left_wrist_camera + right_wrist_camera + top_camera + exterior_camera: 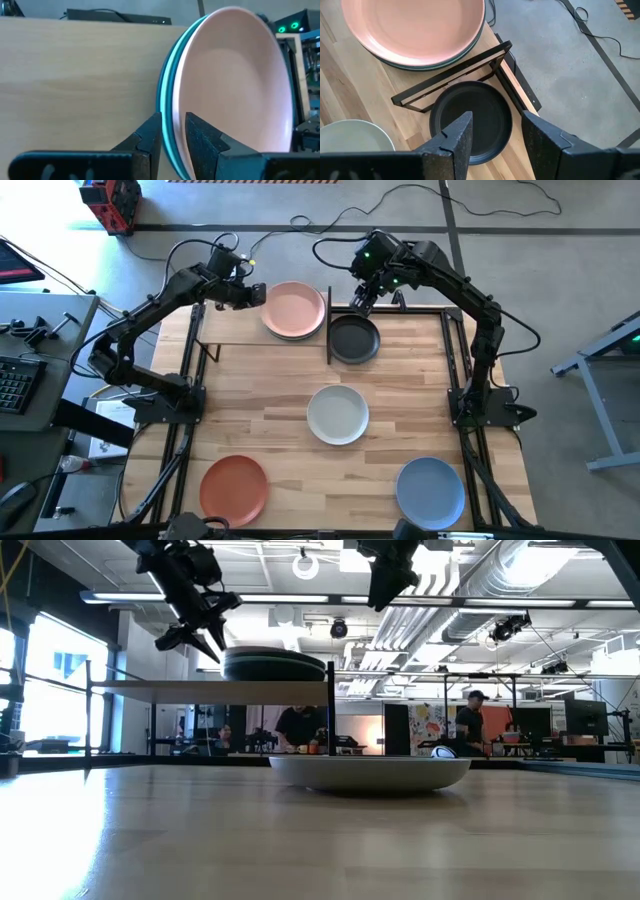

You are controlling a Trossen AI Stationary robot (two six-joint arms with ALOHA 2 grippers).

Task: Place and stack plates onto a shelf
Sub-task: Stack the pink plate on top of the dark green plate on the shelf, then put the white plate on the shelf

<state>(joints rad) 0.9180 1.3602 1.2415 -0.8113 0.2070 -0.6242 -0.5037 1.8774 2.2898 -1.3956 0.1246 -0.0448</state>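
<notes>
A stack with a pink plate (294, 310) on top and a teal one (167, 100) beneath rests on the light-wood shelf (235, 330) at the table's far side. It shows dark in the low view (272, 662). My left gripper (257, 294) (174, 142) is level with the stack's left rim, fingers a little apart, with the rims showing in the gap. A charcoal plate (354, 338) (480, 112) lies flat on the table just right of the shelf. My right gripper (360, 300) (497, 137) hangs open above it, well clear (390, 585). My left gripper comes slanting steeply down from the table's left at the left rim (172, 117) of the pink and teal plates, a finger (150, 137) on each side of the rims. I cannot tell whether the fingers touch them. The stack lies flat on the shelf.
An off-white plate (338, 414) (370, 772) sits mid-table, a terracotta plate (233, 488) near-left and a blue plate (430, 490) near-right. The shelf's black frame (452, 80) stands between the stack and the charcoal plate. People move in the room behind.
</notes>
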